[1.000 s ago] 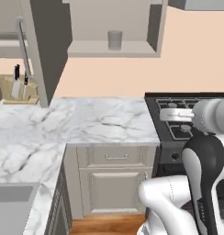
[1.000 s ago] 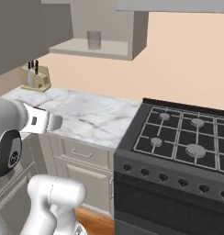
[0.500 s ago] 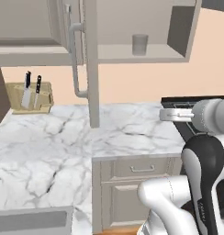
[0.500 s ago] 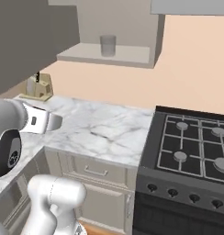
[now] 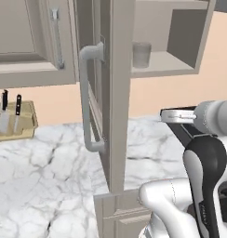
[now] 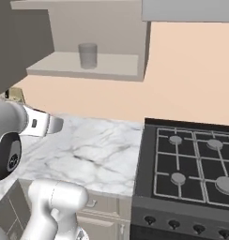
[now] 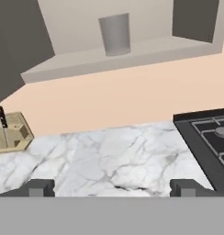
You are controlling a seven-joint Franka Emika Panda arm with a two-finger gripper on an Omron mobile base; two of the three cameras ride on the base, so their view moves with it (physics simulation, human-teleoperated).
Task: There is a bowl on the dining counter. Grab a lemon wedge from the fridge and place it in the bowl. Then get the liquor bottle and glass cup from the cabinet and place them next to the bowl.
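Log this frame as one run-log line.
phase: approaching cabinet | gripper: open, empty | glass cup: upright on open cabinet shelf | below: marble worktop

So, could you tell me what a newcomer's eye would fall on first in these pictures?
Probably the glass cup, standing alone on the shelf of the open cabinet above the marble worktop. Next, the black stove to the worktop's right, and the knife block at its far left against the wall.
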